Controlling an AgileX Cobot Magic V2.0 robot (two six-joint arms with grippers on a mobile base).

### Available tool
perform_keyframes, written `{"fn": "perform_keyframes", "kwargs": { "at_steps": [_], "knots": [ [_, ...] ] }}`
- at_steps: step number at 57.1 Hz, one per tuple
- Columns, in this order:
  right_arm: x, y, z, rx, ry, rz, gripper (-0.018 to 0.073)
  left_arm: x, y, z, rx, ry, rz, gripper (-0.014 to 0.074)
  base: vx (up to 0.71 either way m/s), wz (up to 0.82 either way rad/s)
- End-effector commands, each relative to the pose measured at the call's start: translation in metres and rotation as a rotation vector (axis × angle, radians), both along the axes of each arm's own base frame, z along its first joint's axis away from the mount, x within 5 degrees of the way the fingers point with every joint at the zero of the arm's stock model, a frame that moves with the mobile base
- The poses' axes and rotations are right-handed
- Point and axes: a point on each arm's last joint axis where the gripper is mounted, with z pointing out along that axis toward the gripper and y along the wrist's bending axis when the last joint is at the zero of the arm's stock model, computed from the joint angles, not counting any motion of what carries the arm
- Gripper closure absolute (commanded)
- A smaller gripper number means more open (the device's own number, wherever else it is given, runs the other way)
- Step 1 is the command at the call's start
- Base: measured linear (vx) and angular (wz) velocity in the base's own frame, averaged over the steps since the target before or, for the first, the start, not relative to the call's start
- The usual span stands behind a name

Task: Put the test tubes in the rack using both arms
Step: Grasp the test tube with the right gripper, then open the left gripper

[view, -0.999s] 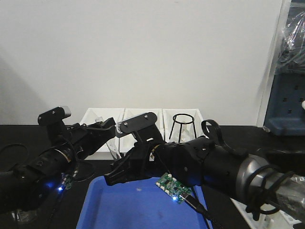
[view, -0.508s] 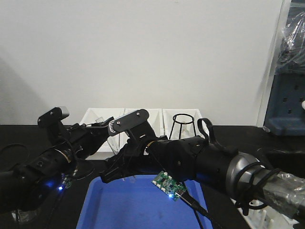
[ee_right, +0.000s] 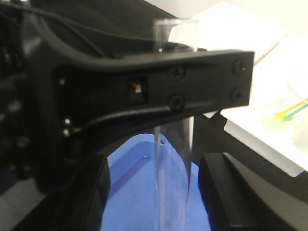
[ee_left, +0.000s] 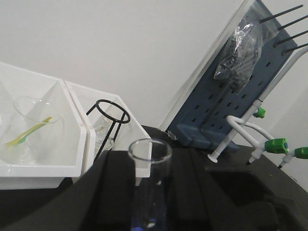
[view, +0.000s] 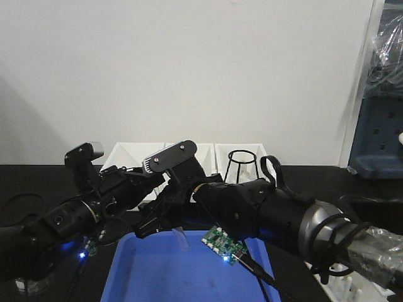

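Test tube point(ee_left: 149, 192) held upright in the air over the blue tray point(view: 145, 277), with both my arms meeting around it.

My left gripper point(view: 150, 181) is clamped on the tube, and in the right wrist view one of its black fingers point(ee_right: 159, 96) crosses in front of the glass. My right gripper point(view: 157, 221) is spread, its jaws either side of the tube without touching it. The open rim points up and the lower end hangs above the tray's far left part. Three white bins point(ee_left: 48, 159) line the far edge of the black table point(view: 19, 175); one holds a clear glass vessel point(ee_left: 29, 125), another a black wire tripod point(ee_left: 108, 125). A sliver of the white rack point(view: 343, 286) shows at the table's near right corner.
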Motion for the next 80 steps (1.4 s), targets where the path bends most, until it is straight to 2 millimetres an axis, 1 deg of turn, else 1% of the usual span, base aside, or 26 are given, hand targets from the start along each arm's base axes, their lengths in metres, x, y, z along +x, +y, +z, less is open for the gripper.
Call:
{"fn": "perform_keyframes", "kwargs": {
  "at_steps": [1, 12, 20, 24, 52, 61, 65, 70, 80],
  "knots": [
    [-0.0013, -0.006, 0.0499, 0.089, -0.194, -0.009, 0.0083, -0.0068, -0.0013, 0.0377, -0.099, -0.13, -0.029, 0.0591, 0.0, 0.0],
    [0.0023, -0.0109, 0.0507, 0.098, -0.199, -0.025, 0.0108, -0.0067, -0.0013, 0.0374, -0.109, -0.118, -0.029, 0.0591, 0.0, 0.0],
    [0.0034, -0.0113, 0.0534, 0.116, -0.223, -0.031, 0.0136, -0.0088, -0.0045, 0.036, -0.093, -0.11, -0.067, 0.0591, 0.0, 0.0],
    [0.0033, -0.0113, 0.0531, 0.123, -0.213, -0.034, 0.0137, -0.0097, -0.0057, 0.0352, -0.07, -0.117, -0.083, 0.0591, 0.0, 0.0],
    [0.0005, -0.0115, 0.0445, 0.09, -0.117, -0.029, 0.0139, -0.0098, -0.0055, 0.0358, -0.074, -0.122, -0.084, 0.0591, 0.0, 0.0],
    [0.0001, -0.0117, 0.045, 0.089, -0.116, -0.028, 0.0143, -0.0098, -0.0055, 0.0358, -0.074, -0.122, -0.084, 0.0591, 0.0, 0.0],
    [0.0001, -0.0117, 0.045, 0.089, -0.116, -0.028, 0.016, -0.0098, -0.0055, 0.0358, -0.074, -0.122, -0.084, 0.0591, 0.0, 0.0],
    [0.0002, -0.0117, 0.0451, 0.09, -0.117, -0.029, 0.0204, -0.0098, -0.0055, 0.0358, -0.074, -0.122, -0.084, 0.0591, 0.0, 0.0],
    [0.0005, -0.0117, 0.046, 0.093, -0.127, -0.029, 0.033, -0.0098, -0.0055, 0.0358, -0.074, -0.122, -0.084, 0.0591, 0.0, 0.0]
  ]
}}
